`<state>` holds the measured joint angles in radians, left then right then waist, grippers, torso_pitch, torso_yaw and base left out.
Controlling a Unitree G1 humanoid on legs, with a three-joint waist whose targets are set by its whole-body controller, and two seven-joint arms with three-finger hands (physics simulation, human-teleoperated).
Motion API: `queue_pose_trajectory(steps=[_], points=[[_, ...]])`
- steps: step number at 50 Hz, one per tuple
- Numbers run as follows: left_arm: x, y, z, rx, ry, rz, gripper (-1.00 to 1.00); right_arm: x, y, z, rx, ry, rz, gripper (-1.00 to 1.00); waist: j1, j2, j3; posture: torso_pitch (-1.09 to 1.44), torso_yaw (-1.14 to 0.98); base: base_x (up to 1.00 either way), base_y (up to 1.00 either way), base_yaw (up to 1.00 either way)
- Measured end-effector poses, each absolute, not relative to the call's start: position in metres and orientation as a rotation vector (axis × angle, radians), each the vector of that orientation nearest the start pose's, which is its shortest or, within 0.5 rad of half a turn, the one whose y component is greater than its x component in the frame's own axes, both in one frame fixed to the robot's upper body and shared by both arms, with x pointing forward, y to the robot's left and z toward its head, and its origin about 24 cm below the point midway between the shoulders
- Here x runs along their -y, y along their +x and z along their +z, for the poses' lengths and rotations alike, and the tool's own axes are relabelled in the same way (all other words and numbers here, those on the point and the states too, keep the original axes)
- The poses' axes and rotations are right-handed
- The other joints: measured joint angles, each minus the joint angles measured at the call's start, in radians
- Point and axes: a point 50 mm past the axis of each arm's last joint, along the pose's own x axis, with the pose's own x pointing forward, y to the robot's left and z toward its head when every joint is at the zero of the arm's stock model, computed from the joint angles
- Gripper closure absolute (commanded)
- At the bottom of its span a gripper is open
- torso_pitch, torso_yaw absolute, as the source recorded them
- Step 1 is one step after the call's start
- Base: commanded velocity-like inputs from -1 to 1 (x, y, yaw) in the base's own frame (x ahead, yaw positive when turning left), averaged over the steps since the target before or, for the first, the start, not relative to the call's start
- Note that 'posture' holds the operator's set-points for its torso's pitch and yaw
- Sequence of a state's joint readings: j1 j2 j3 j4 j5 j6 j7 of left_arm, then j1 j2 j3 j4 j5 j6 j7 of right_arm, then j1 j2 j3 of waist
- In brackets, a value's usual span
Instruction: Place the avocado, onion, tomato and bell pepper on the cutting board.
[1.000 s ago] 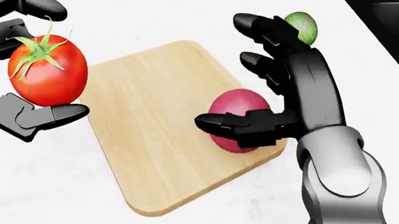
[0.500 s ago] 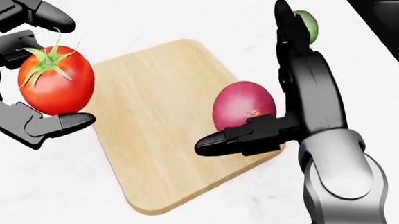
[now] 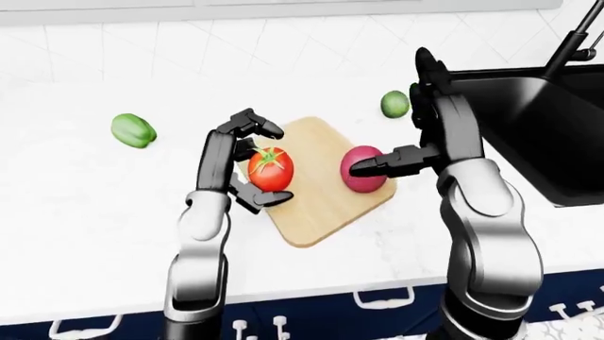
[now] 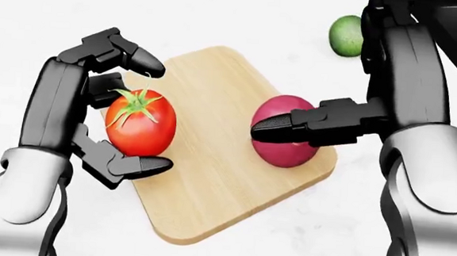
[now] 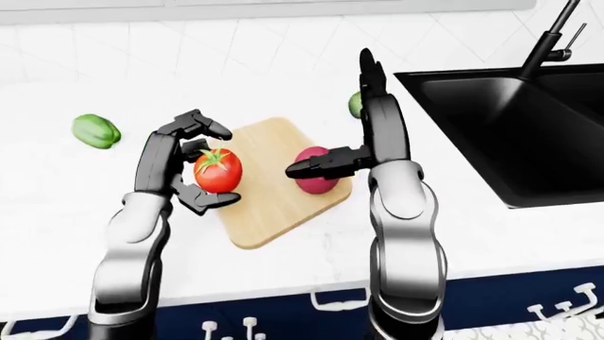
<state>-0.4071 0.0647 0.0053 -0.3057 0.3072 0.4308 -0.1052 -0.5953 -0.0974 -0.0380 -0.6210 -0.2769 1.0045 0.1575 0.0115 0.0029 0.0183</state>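
Observation:
My left hand is shut on the red tomato with its green stem up, held over the left edge of the wooden cutting board. The purple onion rests on the board's right side. My right hand is open just right of the onion, fingers pointing up and thumb stretched across the onion's top. The green avocado lies on the white counter above the board, partly behind that hand. Far to the left on the counter lies the green bell pepper.
A black sink with a dark faucet sits in the counter to the right, close to my right arm. A white tiled wall runs along the top of the eye views. Dark drawer fronts show below the counter edge.
My left hand has carried the tomato rightward to the board's left edge. My right hand has opened off the onion, straightened its fingers and drawn up and to the right.

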Motion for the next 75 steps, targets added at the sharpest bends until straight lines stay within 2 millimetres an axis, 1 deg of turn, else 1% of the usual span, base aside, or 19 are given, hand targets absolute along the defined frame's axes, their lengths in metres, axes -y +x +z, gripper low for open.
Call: queue_pose_trajectory(steps=[6,15,20,24,29,36,39,47,56,57,59,60,62,63,67,69,70,73,75], points=[[-0.133,0.300,0.174,0.250,0.338,-0.050,1.00,0.142,0.279,0.236,0.197,-0.241,-0.007,-1.00,-0.004,0.002,-0.004,0.00,0.00,0.00,0.00,0.00],[-0.124,0.295,0.168,0.256,0.332,-0.097,1.00,0.144,0.278,0.235,0.199,-0.236,-0.021,-1.00,-0.002,0.010,-0.018,0.00,0.00,0.00,0.00,0.00],[-0.118,0.291,0.164,0.254,0.330,-0.127,0.97,0.144,0.278,0.234,0.196,-0.235,-0.019,-1.00,-0.001,0.011,-0.020,0.00,0.00,0.00,0.00,0.00],[-0.113,0.287,0.157,0.232,0.321,-0.152,0.99,0.145,0.277,0.234,0.198,-0.235,-0.023,-1.00,-0.001,0.007,-0.015,0.00,0.00,0.00,0.00,0.00],[-0.114,0.282,0.158,0.253,0.317,-0.131,0.98,0.145,0.278,0.234,0.197,-0.237,-0.021,-1.00,-0.004,-0.004,-0.010,0.00,0.00,0.00,0.00,0.00],[-0.112,0.275,0.160,0.255,0.320,-0.134,0.98,0.145,0.277,0.235,0.201,-0.236,-0.021,-1.00,-0.002,-0.009,-0.011,0.00,0.00,0.00,0.00,0.00],[-0.111,0.274,0.160,0.254,0.318,-0.141,0.81,0.145,0.277,0.234,0.196,-0.236,-0.021,-1.00,0.001,-0.010,-0.012,0.00,0.00,0.00,0.00,0.00],[-0.107,0.273,0.159,0.250,0.317,-0.173,0.53,0.145,0.278,0.230,0.188,-0.235,-0.019,-1.00,0.005,-0.011,-0.010,0.00,0.00,0.00,0.00,0.00],[-0.107,0.274,0.157,0.241,0.316,-0.176,0.44,0.145,0.279,0.229,0.187,-0.233,-0.021,-1.00,0.002,-0.012,-0.006,0.00,0.00,0.00,0.00,0.00],[-0.107,0.274,0.157,0.241,0.316,-0.173,0.39,0.145,0.279,0.229,0.188,-0.234,-0.021,-1.00,0.002,-0.012,-0.005,0.00,0.00,0.00,0.00,0.00],[-0.108,0.275,0.157,0.240,0.316,-0.166,0.36,0.144,0.279,0.229,0.189,-0.234,-0.019,-1.00,0.001,-0.012,-0.005,0.00,0.00,0.00,0.00,0.00],[-0.108,0.274,0.157,0.239,0.316,-0.166,0.22,0.144,0.279,0.229,0.189,-0.234,-0.019,-1.00,0.001,-0.012,-0.005,0.00,0.00,0.00,0.00,0.00],[-0.108,0.274,0.157,0.237,0.316,-0.169,0.21,0.145,0.279,0.229,0.188,-0.235,-0.021,-1.00,0.002,-0.012,-0.004,0.00,0.00,0.00,0.00,0.00],[-0.108,0.273,0.157,0.237,0.315,-0.172,0.14,0.145,0.280,0.229,0.187,-0.236,-0.023,-1.00,0.003,-0.012,-0.004,0.00,0.00,0.00,0.00,0.00],[-0.107,0.273,0.157,0.235,0.312,-0.180,0.04,0.144,0.280,0.229,0.185,-0.236,-0.021,-1.00,0.003,-0.013,-0.002,0.00,0.00,0.00,0.00,0.00],[-0.106,0.273,0.156,0.232,0.309,-0.185,-0.05,0.144,0.280,0.229,0.186,-0.237,-0.019,-1.00,0.003,-0.013,-0.001,0.00,0.00,0.00,0.00,0.00],[-0.106,0.273,0.156,0.231,0.308,-0.189,-0.15,0.144,0.280,0.229,0.187,-0.237,-0.018,-1.00,0.003,-0.013,0.000,0.00,0.00,0.00,0.00,0.00],[-0.104,0.274,0.155,0.225,0.305,-0.200,-0.21,0.144,0.280,0.229,0.188,-0.237,-0.017,-1.00,0.002,-0.014,0.001,0.00,0.00,0.00,0.00,0.00],[-0.103,0.274,0.154,0.221,0.305,-0.205,-0.37,0.144,0.280,0.229,0.187,-0.237,-0.018,-1.00,0.001,-0.014,0.002,0.00,0.00,0.00,0.00,0.00]])
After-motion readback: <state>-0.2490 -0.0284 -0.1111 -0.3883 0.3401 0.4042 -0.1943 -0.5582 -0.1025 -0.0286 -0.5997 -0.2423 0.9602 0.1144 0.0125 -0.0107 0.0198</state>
